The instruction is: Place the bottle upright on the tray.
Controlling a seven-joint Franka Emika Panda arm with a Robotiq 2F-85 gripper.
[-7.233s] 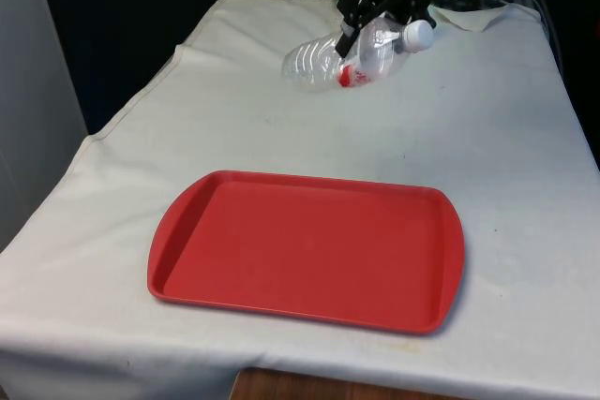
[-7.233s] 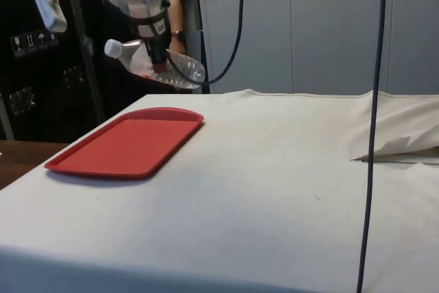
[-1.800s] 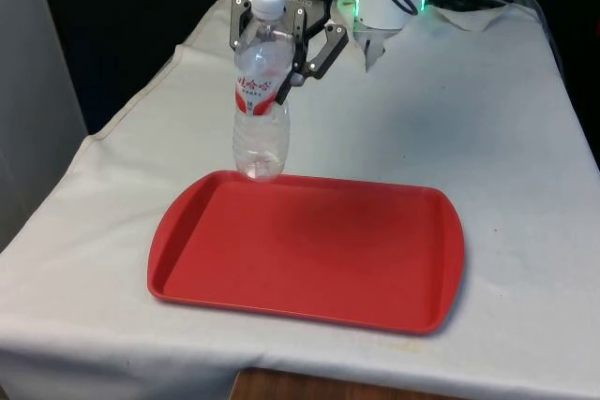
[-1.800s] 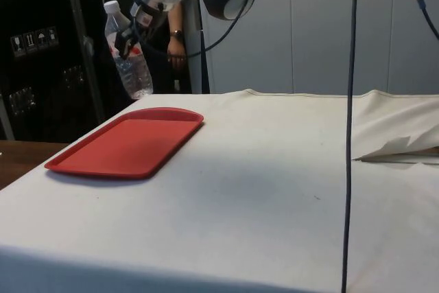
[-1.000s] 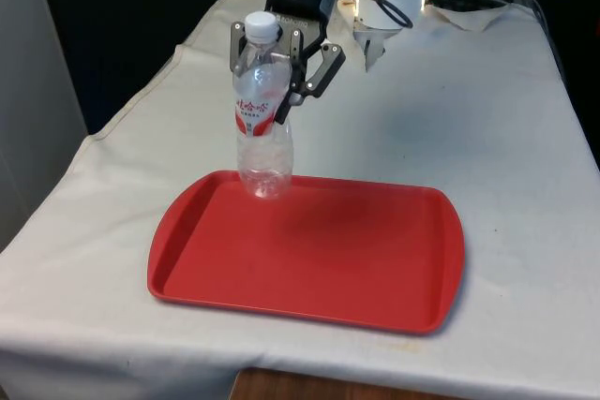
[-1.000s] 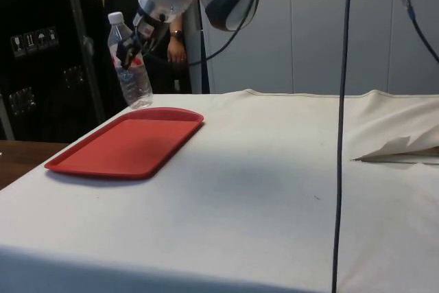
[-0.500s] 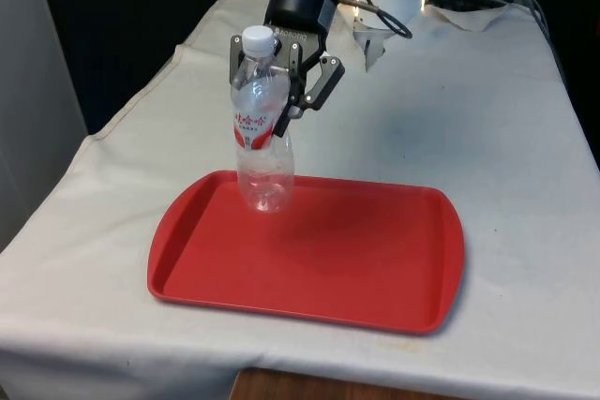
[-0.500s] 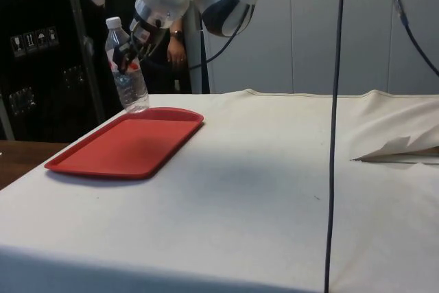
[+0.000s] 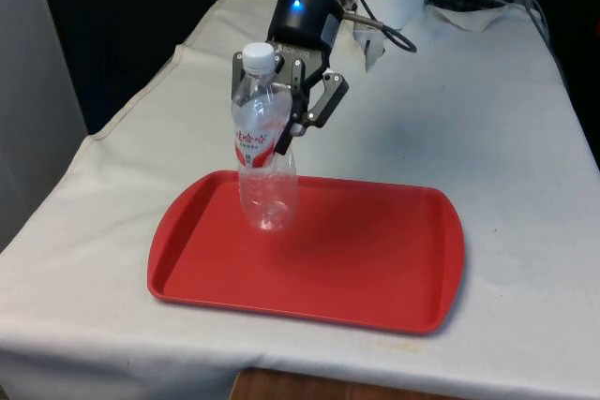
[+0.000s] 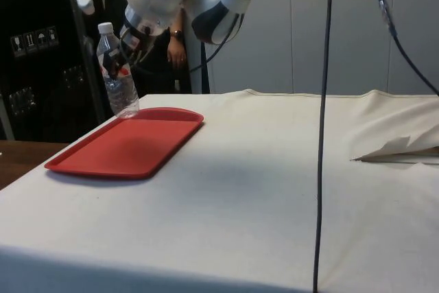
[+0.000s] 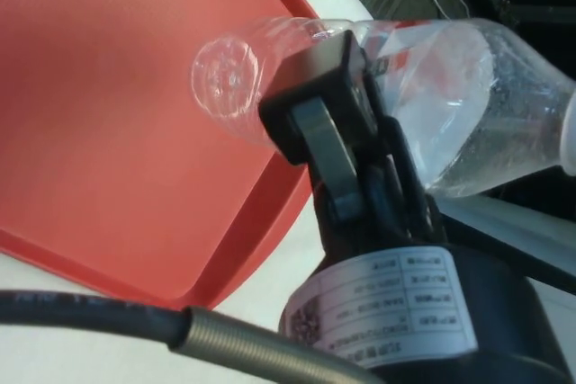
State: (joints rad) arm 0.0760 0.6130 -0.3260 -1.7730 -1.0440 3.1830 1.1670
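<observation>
So the gripper (image 9: 272, 105) has its jaws clamped around the bottle (image 9: 263, 152), pinching it at the upper body, right around the top of the red-and-white label and just below the shoulder. One finger (image 11: 324, 146) presses flat against the clear plastic in the wrist view, with the bottle (image 11: 378, 87) running across it and its dimpled base pointing out toward the tray (image 11: 117, 114). The bottle is clear, white cap on top, and it's pretty much upright, maybe leaning a touch. It sits over the far left part of the red tray (image 9: 375, 269) in the front view, close to the tray's far rim. From the side view the bottle (image 10: 115, 73) has its base down near the tray (image 10: 123, 145) at that far end, with the gripper (image 10: 127, 49) gripping it from the side. Honestly I can't tell if the base is actually touching the tray floor or hanging just above it; the angle isn't great for that. The tray lies flat on the white cloth (image 9: 487, 119), near the front edge of the table. A person's hand (image 10: 173, 44) shows behind the arm in the side view.
</observation>
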